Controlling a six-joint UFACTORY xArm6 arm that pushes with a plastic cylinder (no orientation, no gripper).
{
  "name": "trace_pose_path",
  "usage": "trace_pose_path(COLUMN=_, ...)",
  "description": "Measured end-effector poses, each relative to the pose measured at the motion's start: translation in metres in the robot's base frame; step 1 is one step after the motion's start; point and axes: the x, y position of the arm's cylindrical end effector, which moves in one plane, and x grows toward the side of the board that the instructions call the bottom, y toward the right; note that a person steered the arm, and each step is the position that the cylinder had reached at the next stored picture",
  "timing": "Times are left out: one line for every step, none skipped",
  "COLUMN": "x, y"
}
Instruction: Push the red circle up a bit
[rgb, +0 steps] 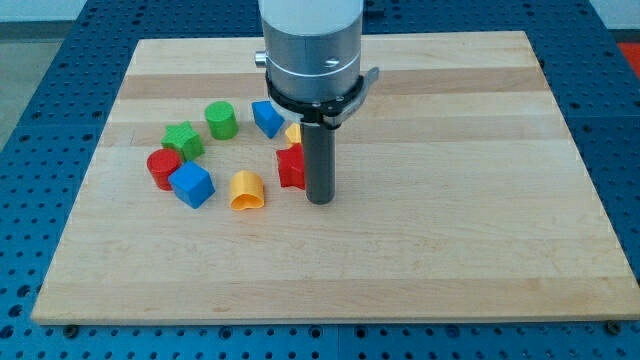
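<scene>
The red circle lies at the left of the wooden board, touching the blue cube on its lower right and the green star above it. My tip rests on the board well to the right of the red circle, just right of a red block whose shape is partly hidden by the rod.
A green cylinder sits at the upper left. A blue block lies left of the rod. A yellow block peeks out beside the rod. An orange-yellow arch-shaped block lies left of my tip.
</scene>
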Motion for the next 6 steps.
trace_pose_path(x=0.009, y=0.0)
trace_pose_path(x=0.024, y=-0.001)
trace_pose_path(x=0.062, y=-0.066)
trace_pose_path(x=0.067, y=-0.202)
trace_pose_path(x=0.023, y=-0.239)
trace_pose_path(x=-0.01, y=-0.207)
